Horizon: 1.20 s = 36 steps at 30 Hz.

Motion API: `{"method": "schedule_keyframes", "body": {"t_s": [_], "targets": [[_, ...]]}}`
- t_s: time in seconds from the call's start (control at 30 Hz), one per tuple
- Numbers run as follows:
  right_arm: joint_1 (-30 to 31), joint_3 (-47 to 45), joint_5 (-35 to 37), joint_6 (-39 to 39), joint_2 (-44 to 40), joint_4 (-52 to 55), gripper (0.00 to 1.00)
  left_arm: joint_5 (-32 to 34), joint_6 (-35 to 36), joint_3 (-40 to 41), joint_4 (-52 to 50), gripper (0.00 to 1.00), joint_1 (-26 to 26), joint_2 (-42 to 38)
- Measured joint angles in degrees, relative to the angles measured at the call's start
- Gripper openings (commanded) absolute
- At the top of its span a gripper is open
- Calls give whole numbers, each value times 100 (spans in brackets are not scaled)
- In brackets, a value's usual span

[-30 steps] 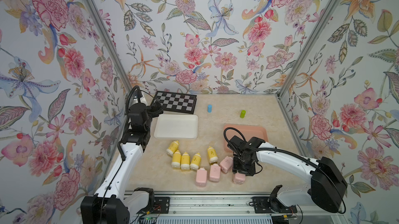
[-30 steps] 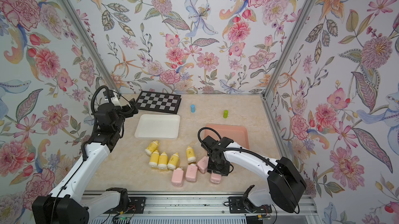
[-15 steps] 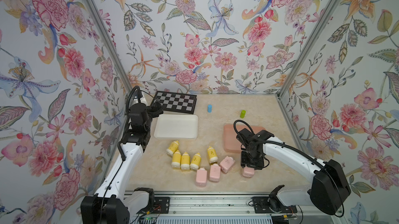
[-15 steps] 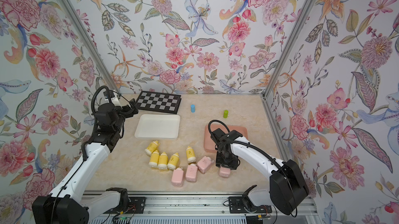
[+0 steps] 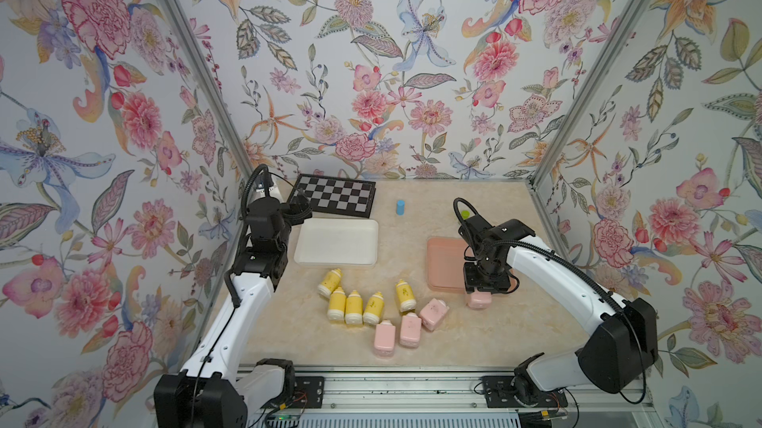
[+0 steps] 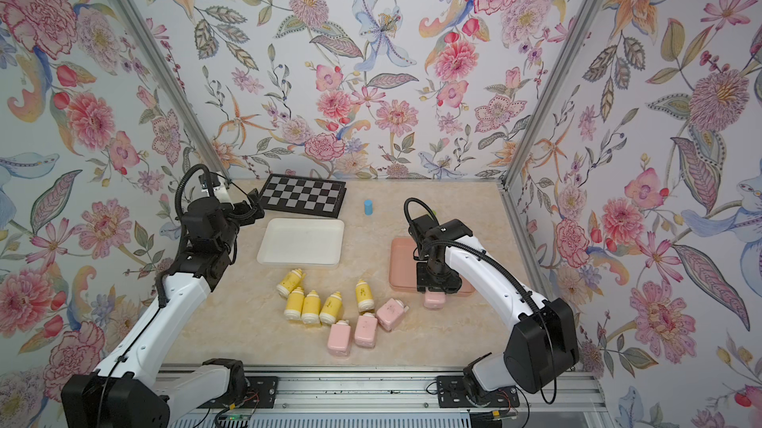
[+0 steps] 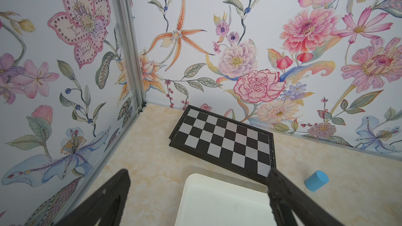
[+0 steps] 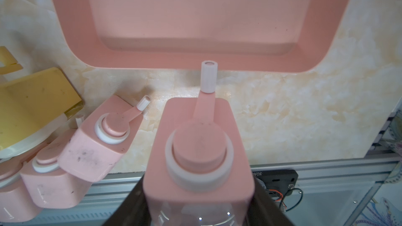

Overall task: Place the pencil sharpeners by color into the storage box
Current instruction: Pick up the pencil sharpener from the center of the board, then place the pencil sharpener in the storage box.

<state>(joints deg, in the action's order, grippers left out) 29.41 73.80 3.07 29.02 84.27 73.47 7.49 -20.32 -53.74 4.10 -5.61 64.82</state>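
Observation:
My right gripper (image 5: pixel 480 286) (image 8: pixel 199 205) is shut on a pink pencil sharpener (image 5: pixel 478 301) (image 6: pixel 433 301) (image 8: pixel 199 148), held just above the table at the near edge of the pink storage box (image 5: pixel 443 259) (image 8: pixel 195 18). Three more pink sharpeners (image 5: pixel 408 329) (image 8: pixel 97 146) lie in a row near the front. Several yellow sharpeners (image 5: pixel 354 302) (image 6: pixel 309 302) are bunched to their left. The white storage box (image 5: pixel 336 242) (image 7: pixel 221 203) sits empty at the back left. Above its far corner my left gripper (image 5: pixel 302 204) (image 7: pixel 198 171) stands open, holding nothing.
A black-and-grey chequered board (image 5: pixel 335 200) (image 7: pixel 224 142) lies against the back wall. A small blue cylinder (image 5: pixel 400 206) (image 7: pixel 316 180) stands to its right, and a green cylinder (image 5: pixel 465 213) shows partly behind the right arm's cable. Flowered walls close in three sides.
My right gripper has carried the pink sharpener from the front row to the right and back, up to the pink box's near edge. The left arm has not moved.

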Motion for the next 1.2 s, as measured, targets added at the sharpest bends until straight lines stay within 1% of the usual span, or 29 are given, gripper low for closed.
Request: {"method": "schedule_keyframes", "body": {"t_s": [0.27, 0.53, 0.73, 1.2], "targets": [[-68, 1187, 232, -643, 885, 90, 39, 68, 44, 11, 4, 99, -4, 0], [-79, 1932, 234, -914, 1812, 81, 38, 199, 142, 42, 15, 99, -4, 0], [-79, 2114, 166, -911, 2127, 20, 38, 203, 151, 61, 17, 99, -4, 0], [55, 2114, -125, -715, 2699, -374, 38, 223, 151, 76, 22, 100, -4, -2]]}}
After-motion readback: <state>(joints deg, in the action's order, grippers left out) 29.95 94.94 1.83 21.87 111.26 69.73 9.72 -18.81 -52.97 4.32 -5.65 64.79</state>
